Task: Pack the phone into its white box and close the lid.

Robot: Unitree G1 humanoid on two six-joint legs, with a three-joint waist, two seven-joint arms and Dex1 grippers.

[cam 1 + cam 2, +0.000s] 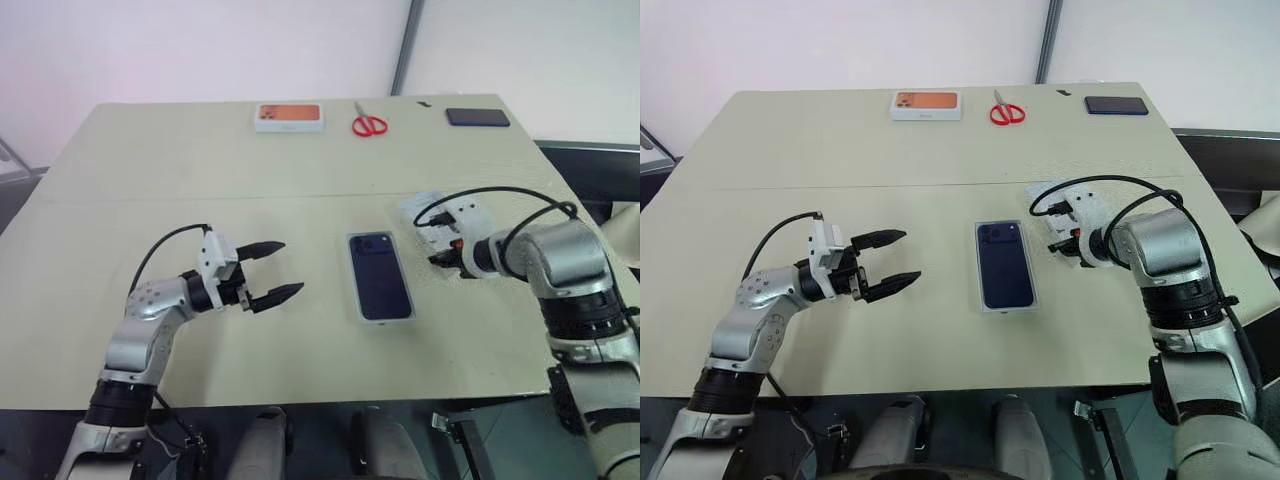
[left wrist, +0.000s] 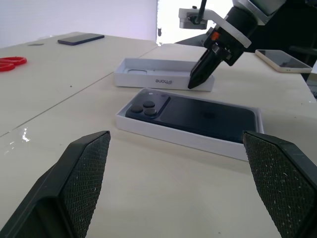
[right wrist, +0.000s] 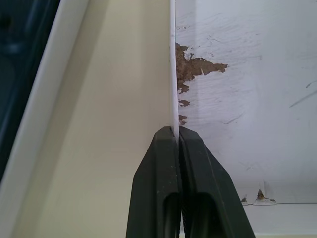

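The dark blue phone lies camera side up inside the shallow white box at the middle of the table. Just right of it sits the white lid, hollow side up. My right gripper points steeply down and is shut on the lid's thin side wall, the one nearest the box; in the left wrist view its black fingers pinch that wall. My left gripper hovers open and level to the left of the box, aimed at it, nothing between its fingers.
At the table's far edge lie a white box picturing an orange phone, red scissors and a black phone. A light-coloured phone lies beyond the lid. A seam crosses the tabletop.
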